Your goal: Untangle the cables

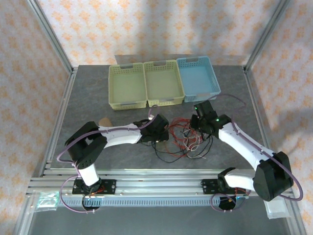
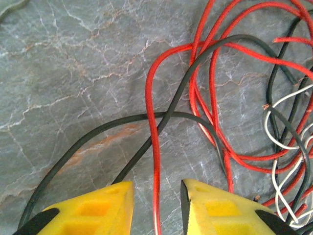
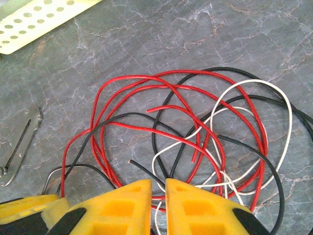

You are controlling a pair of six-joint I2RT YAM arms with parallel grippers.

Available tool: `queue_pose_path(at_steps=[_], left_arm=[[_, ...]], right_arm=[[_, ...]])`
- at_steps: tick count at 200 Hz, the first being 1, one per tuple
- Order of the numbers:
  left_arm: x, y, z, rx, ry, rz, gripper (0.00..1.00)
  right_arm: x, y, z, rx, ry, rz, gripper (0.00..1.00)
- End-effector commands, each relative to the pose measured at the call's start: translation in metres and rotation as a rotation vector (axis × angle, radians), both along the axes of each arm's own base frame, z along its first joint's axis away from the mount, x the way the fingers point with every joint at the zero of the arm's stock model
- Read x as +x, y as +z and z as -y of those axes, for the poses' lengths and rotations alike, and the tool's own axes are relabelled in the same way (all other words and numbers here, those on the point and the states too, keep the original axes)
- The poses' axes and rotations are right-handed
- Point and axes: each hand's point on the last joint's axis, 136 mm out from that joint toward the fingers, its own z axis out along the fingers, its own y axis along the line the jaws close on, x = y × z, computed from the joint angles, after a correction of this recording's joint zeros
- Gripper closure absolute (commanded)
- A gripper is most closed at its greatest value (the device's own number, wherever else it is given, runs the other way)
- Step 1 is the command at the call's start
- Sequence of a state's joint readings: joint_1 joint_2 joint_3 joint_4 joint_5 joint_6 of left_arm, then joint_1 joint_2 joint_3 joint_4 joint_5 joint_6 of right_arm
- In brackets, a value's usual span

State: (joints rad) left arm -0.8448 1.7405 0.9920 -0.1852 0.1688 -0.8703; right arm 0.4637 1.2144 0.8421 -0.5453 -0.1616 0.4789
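Left gripper (image 2: 156,188): yellow plastic fingers (image 2: 98,210) stand moderately apart, with one red strand (image 2: 154,166) running through the gap, clear of both. Right gripper (image 3: 159,185): yellow fingers are drawn to a narrow slit; whether a strand is pinched cannot be told. Cables (image 1: 188,141): thin red, black and white wires in one loose tangle on the grey marbled table (image 1: 88,98), on the near side of the light blue perforated basket (image 1: 198,78).

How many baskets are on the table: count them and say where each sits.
3, in a row at the far edge: the left yellow basket, the middle yellow basket, and the blue basket on the right. None looks hidden.
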Motion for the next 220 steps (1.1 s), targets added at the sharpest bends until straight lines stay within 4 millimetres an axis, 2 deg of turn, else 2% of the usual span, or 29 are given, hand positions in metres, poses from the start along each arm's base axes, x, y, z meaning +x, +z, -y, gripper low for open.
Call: queue_pose_path(at_steps=[1,22,96,139,160,177,206,220], left_arm=[[-0.003,0.0,0.007,0.002,0.003,-0.036,0.68],[-0.003,-0.005,0.007,0.012,-0.003,-0.042,0.7],[0.001,-0.013,0.01,0.029,0.005,-0.054,0.81],[0.005,-0.005,0.011,0.031,0.005,-0.028,0.91],[0.009,0.011,0.013,0.017,-0.008,0.013,0.94],[0.012,0.031,0.015,0.025,-0.03,0.076,0.99],[0.017,0.077,0.018,0.01,-0.052,0.193,1.0],[0.02,0.103,0.018,-0.01,-0.06,0.256,1.0]], right_arm=[[0.01,0.022,-0.009,0.024,0.011,0.072,0.85],[0.012,0.024,-0.014,0.038,0.033,0.106,0.84],[0.015,0.045,0.001,0.025,-0.023,0.214,0.83],[0.017,0.054,0.005,0.041,-0.052,0.268,0.76],[0.018,0.057,0.005,0.046,-0.054,0.294,0.74],[0.019,0.056,0.009,0.02,-0.053,0.309,0.69],[0.02,0.063,0.013,-0.003,-0.043,0.363,0.51],[0.021,0.073,0.011,0.013,-0.022,0.418,0.5]])
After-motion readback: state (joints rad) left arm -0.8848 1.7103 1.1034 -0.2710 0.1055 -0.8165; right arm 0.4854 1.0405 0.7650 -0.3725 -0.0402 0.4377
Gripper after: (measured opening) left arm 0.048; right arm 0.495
